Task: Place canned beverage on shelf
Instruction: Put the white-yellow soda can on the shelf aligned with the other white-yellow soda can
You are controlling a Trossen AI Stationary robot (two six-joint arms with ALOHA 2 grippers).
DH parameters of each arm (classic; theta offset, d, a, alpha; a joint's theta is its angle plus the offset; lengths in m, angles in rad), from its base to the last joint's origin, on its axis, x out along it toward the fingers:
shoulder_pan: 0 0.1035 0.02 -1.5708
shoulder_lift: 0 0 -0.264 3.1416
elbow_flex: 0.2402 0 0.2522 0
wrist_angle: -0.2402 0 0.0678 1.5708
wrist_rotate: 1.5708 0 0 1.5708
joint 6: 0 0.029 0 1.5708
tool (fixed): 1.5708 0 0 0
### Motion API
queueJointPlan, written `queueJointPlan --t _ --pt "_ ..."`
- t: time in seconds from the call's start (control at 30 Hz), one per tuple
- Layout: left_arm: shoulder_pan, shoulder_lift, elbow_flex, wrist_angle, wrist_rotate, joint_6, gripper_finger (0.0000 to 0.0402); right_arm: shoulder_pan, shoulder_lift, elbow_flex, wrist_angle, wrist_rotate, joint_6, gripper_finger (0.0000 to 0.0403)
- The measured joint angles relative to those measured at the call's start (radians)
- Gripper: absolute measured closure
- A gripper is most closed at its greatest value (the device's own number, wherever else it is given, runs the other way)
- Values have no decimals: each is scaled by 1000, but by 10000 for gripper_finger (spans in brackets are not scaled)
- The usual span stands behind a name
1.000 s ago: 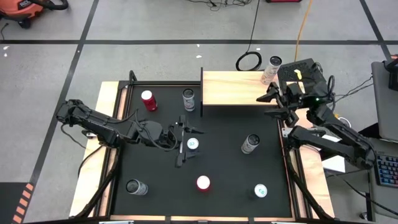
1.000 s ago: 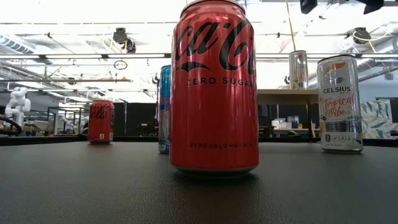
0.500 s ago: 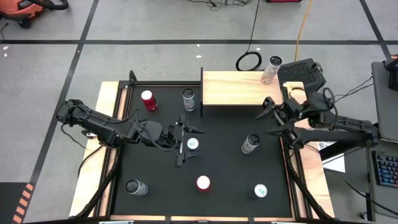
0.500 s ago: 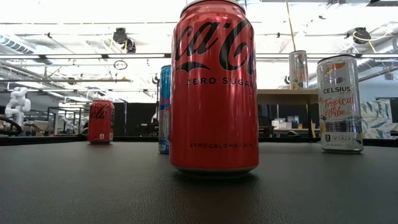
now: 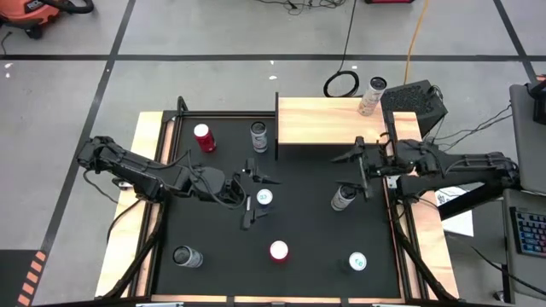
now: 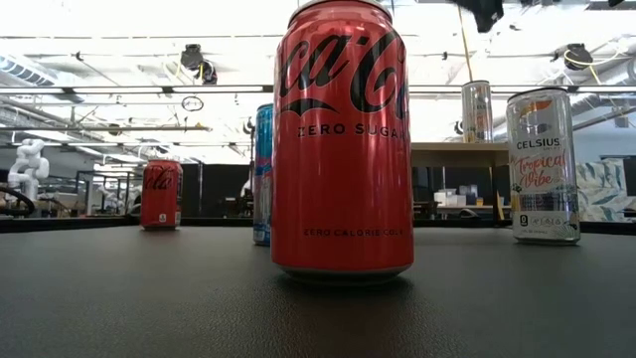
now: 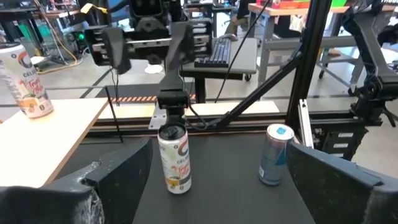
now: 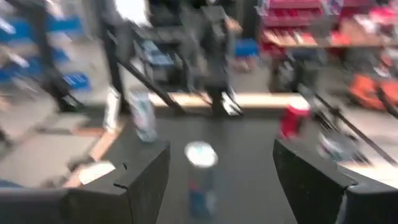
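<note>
The pale-wood shelf (image 5: 320,121) stands at the table's far edge, and one can (image 5: 373,95) stands upright on its far right corner. A white Celsius can (image 5: 343,197) stands on the black table right of centre. My right gripper (image 5: 357,173) hovers open just above and beside it, pointing toward the table's left; the left wrist view shows this gripper (image 7: 148,48) above the Celsius can (image 7: 174,158). My left gripper (image 5: 254,198) waits open, raised over a blue-topped can (image 5: 264,198) at mid-table.
More upright cans stand on the table: a red one (image 5: 203,136) and a silver one (image 5: 258,136) far left, a red Coca-Cola can (image 5: 279,251), one (image 5: 186,256) near left and a blue one (image 5: 357,261) near right. Wooden strips edge the table.
My right gripper has swung from beside the shelf's right end toward the table's middle and near side, sinking a little. It has turned to point toward the table's left and now stands over the Celsius can. Its fingers stay apart.
</note>
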State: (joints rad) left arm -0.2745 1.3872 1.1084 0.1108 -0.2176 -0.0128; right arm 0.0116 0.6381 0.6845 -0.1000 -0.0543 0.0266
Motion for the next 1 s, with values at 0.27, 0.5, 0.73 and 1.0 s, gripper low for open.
queueJointPlan --t 0.27,0.5,0.73,1.0 --pt "0 0 0 -1 0 1 30 4 -9 62 -391 136 112 138" --pt "0 0 0 -1 0 0 30 5 -11 98 -563 114 276 138" --pt "0 0 0 -1 0 -1 30 20 22 100 -687 27 408 138" --pt "0 0 -1 -1 0 -3 30 91 105 100 -693 26 438 138"
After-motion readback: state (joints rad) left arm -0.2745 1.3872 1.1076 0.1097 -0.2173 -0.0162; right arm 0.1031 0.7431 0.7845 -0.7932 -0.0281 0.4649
